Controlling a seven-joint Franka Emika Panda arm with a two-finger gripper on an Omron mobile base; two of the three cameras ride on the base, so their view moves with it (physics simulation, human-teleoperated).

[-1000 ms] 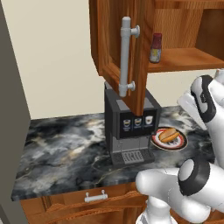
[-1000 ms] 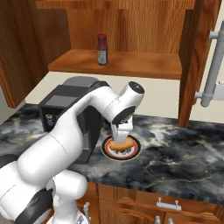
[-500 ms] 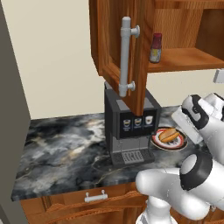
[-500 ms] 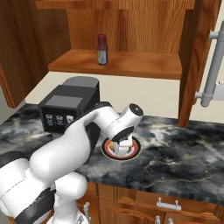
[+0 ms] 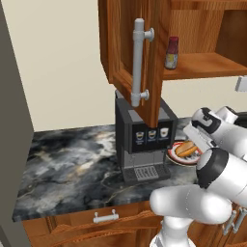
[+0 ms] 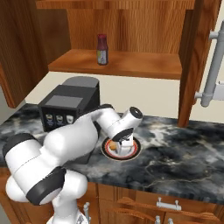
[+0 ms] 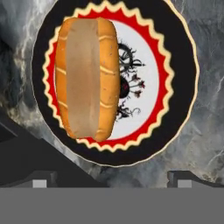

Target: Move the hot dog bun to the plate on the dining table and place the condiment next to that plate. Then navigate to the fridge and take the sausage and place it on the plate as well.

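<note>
Over the last second the arm lowers from above the red-rimmed plate [image 6: 120, 148] to just over it; gripper [image 7: 111, 181] jaws spread wide, holding nothing; hot dog bun [image 7: 86, 78] lies on that plate, on the marbled wall counter [image 6: 175, 153] just beside the coffee machine [image 5: 144, 140]; condiment [image 6: 102, 49] stands on the cabinet shelf [image 6: 131, 65] above; bun pickup appears imminent, nothing yet moved.

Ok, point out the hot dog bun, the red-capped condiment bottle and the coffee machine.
hot dog bun [image 7: 86, 78], hand view, middle of its top.
condiment [image 6: 102, 51], right base view, bottle body.
coffee machine [image 5: 144, 137], left base view, front panel.
</note>
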